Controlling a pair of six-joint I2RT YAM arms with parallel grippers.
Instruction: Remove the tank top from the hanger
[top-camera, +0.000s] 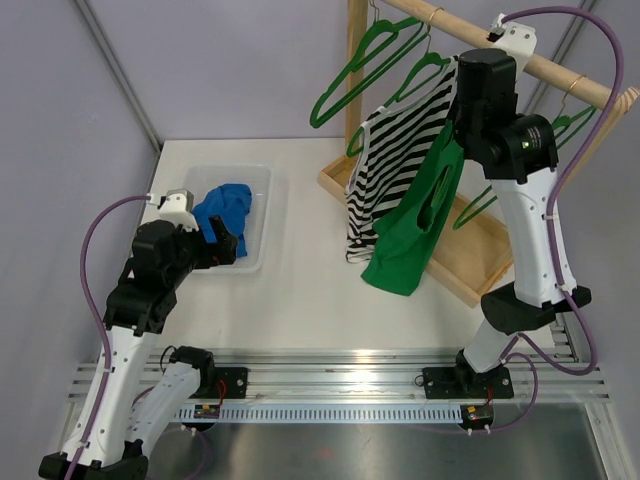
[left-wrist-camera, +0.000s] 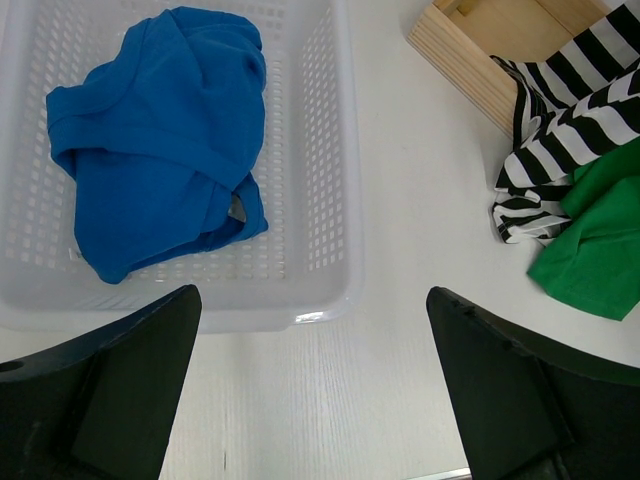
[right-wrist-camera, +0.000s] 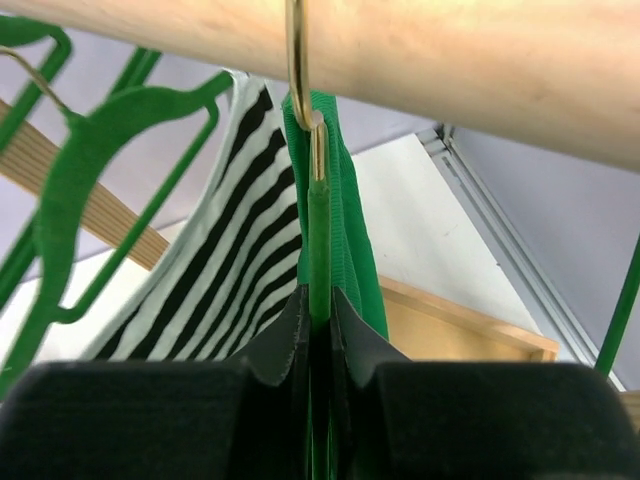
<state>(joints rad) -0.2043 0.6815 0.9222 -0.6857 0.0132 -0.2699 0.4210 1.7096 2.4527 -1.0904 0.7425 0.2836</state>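
A green tank top (top-camera: 415, 230) hangs from a green hanger (right-wrist-camera: 318, 250) whose gold hook sits on the wooden rod (top-camera: 560, 72). My right gripper (right-wrist-camera: 318, 310) is shut on the hanger's neck just under the rod (right-wrist-camera: 450, 60), with the green fabric (right-wrist-camera: 352, 220) draped beside my fingers. In the top view the right gripper (top-camera: 462, 105) is up at the rod, above the garment. A black-and-white striped top (top-camera: 385, 170) hangs next to the green one. My left gripper (left-wrist-camera: 312, 292) is open and empty, high over the table by the basket (top-camera: 228, 238).
A white perforated basket (left-wrist-camera: 340, 200) at the left holds a blue garment (left-wrist-camera: 150, 150). The rack's wooden base (top-camera: 470, 260) lies under the clothes. Empty green hangers (top-camera: 360, 60) hang on the rod to the left and one at the right.
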